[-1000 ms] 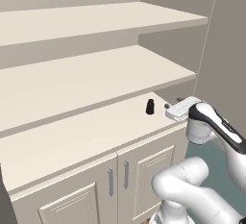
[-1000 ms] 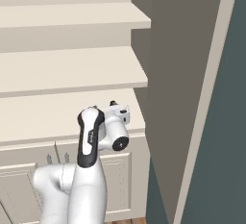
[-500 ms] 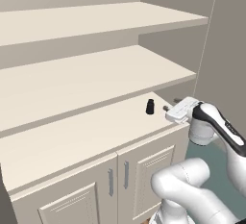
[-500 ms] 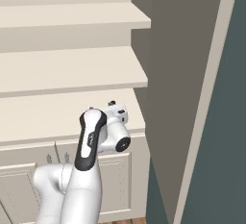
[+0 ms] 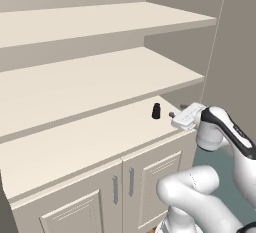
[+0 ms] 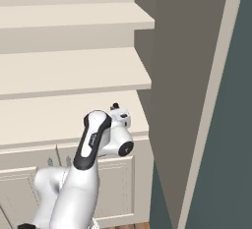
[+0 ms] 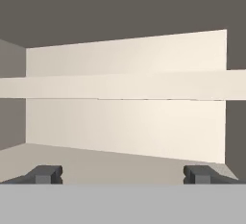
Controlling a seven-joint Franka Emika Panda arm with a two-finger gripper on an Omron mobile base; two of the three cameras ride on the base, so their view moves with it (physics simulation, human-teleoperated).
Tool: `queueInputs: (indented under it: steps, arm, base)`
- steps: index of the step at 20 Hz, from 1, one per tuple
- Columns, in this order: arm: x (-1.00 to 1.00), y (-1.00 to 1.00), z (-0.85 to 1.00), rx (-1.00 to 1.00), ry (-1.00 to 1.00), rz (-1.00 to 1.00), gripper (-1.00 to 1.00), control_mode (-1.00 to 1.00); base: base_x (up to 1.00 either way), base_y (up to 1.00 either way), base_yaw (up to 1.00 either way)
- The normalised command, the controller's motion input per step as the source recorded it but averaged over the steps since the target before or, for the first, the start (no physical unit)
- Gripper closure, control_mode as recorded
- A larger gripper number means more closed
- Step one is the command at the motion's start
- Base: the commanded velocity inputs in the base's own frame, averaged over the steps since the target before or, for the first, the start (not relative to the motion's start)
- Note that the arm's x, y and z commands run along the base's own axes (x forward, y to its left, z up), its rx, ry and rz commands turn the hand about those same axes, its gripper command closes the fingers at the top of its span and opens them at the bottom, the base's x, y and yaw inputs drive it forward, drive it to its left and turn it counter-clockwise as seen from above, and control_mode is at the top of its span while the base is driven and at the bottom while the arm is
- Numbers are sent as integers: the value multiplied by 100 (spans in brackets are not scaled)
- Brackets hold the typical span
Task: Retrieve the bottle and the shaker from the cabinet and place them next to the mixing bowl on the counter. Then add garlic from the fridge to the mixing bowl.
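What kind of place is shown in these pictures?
Probably a kitchen, drawn by computer. A cream cabinet has open flat shelves above and panelled double doors with grey handles below. A small black shaker stands on its lowest shelf, near the robot's open gripper.

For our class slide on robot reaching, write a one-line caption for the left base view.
Open gripper beside the small black shaker on the cabinet ledge, not touching it.
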Motion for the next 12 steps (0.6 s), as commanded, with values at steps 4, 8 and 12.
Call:
queueInputs:
  steps: [4,8,12]
  arm:
    - [3,17,-37,0,0,-7,-100,-100]
    - [2,16,-28,0,0,-6,-100,-100]
    - [10,16,-26,0,1,-5,-100,-100]
  base:
    - [0,0,0]
    - [0,0,0]
    - [0,0,0]
